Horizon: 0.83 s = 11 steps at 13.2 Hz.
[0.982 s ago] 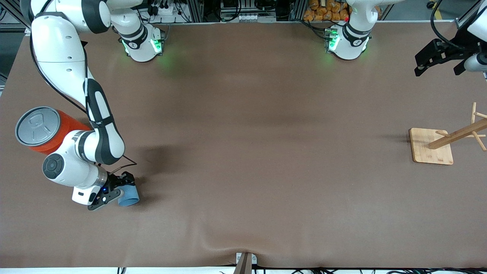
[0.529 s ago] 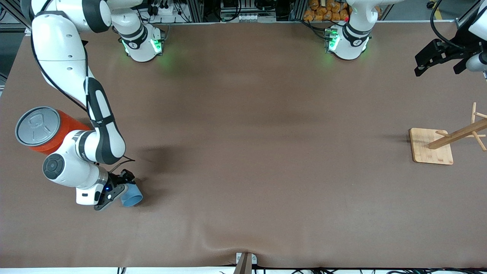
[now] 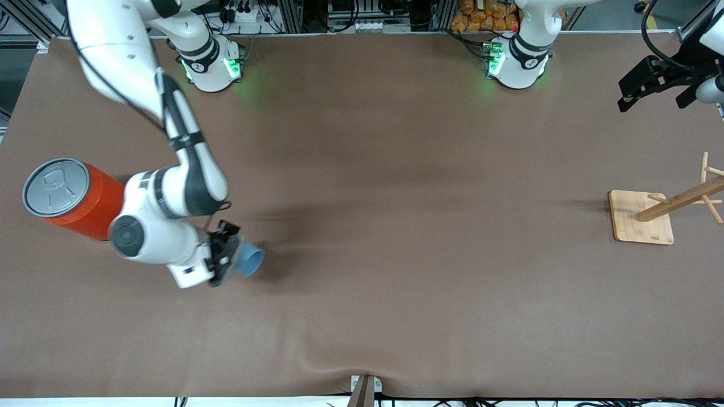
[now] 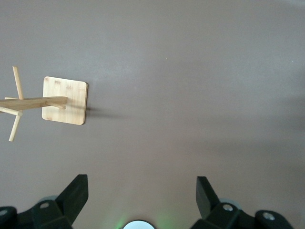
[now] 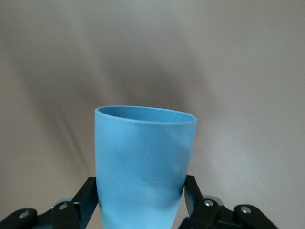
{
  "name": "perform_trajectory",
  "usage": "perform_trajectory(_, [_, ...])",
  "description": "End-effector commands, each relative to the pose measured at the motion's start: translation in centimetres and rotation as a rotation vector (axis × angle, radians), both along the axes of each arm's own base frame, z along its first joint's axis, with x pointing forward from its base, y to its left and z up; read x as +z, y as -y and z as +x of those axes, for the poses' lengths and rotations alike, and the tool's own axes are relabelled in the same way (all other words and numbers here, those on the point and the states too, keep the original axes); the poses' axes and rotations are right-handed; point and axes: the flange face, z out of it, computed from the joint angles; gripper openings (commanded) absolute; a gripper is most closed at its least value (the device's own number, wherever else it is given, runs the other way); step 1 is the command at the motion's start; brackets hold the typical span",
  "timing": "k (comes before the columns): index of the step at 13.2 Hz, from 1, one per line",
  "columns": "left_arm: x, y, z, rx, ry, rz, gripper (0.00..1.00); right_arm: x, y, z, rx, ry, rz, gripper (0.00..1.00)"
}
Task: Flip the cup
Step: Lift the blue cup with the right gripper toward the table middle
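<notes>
The small light-blue cup point(image 3: 249, 262) is held in my right gripper point(image 3: 225, 255), lifted off the brown table and tipped on its side, its darker open mouth pointing toward the left arm's end. In the right wrist view the cup point(image 5: 143, 162) fills the space between the two black fingers point(image 5: 88, 198), which press on its lower body. My left gripper point(image 3: 645, 85) hangs open and empty above the table's edge at the left arm's end; its fingertips point(image 4: 76, 193) stand wide apart.
A large orange can point(image 3: 70, 195) with a grey lid stands at the right arm's end, close beside the right arm's wrist. A wooden mug tree on a square base point(image 3: 642, 217) stands at the left arm's end, also in the left wrist view point(image 4: 64, 100).
My right gripper has lifted the cup off the table, carried it toward the table's middle and turned it so its mouth faces sideways. The left arm has not moved.
</notes>
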Motion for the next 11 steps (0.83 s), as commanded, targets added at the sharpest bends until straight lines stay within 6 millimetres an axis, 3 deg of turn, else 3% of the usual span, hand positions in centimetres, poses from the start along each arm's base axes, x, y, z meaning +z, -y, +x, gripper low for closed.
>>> perform_trajectory(1, [0.5, 0.0, -0.5, 0.015, 0.008, 0.005, 1.00, 0.4, -7.2, -3.0, 0.142, 0.005, 0.026, 0.14])
perform_trajectory(5, [0.4, 0.2, -0.7, 0.008, -0.003, 0.007, 1.00, 1.4, -19.2, -8.1, 0.361, 0.119, 0.061, 0.14])
perform_trajectory(8, [0.3, 0.2, -0.8, -0.001, -0.006, 0.008, 1.00, 1.0, -25.2, -11.4, 0.571, 0.218, 0.115, 0.14])
perform_trajectory(11, [0.2, 0.4, -0.8, -0.006, -0.014, 0.010, 1.00, -0.8, -30.3, -16.7, 0.663, 0.243, 0.133, 0.15])
